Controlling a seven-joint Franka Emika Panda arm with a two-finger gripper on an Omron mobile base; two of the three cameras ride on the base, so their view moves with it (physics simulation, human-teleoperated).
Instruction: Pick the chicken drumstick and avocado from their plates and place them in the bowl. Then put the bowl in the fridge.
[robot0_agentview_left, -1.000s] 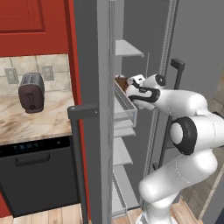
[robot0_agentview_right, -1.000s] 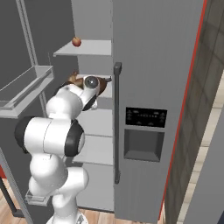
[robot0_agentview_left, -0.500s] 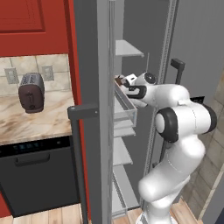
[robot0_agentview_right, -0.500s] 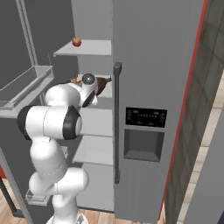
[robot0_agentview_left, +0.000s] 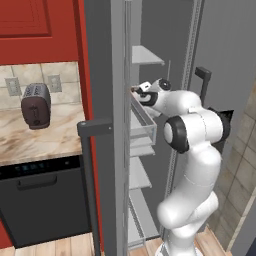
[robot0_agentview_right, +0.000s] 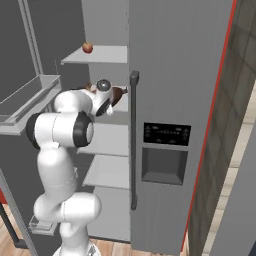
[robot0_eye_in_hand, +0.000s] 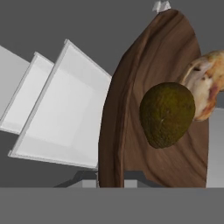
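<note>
My gripper (robot0_eye_in_hand: 110, 177) is shut on the rim of the dark brown bowl (robot0_eye_in_hand: 131, 109), which stands on edge in the rolled hand view. Inside it lie the olive-green avocado (robot0_eye_in_hand: 167, 114) and, beside it, the golden chicken drumstick (robot0_eye_in_hand: 204, 83). From the right base view the bowl (robot0_agentview_right: 118, 94) is held at mid-shelf height inside the open grey fridge (robot0_agentview_right: 175, 75), with my gripper (robot0_agentview_right: 107, 103) at its near side. In the left base view the gripper (robot0_agentview_left: 143, 92) reaches past the door bin, and a brown sliver of the bowl (robot0_agentview_left: 134, 90) shows. The plates are out of view.
The open fridge door (robot0_agentview_left: 102, 75) with its bar handle stands left of the arm, and a clear door bin (robot0_agentview_left: 143, 122) sits just under the hand. An apple (robot0_agentview_right: 87, 47) rests on the top shelf. White shelves (robot0_eye_in_hand: 65, 109) lie behind the bowl. A toaster (robot0_agentview_left: 35, 105) stands on the marble counter.
The arm has stretched further forward, carrying the bowl deeper into the fridge. The elbow has swung forward. The gripper stays shut on the rim.
</note>
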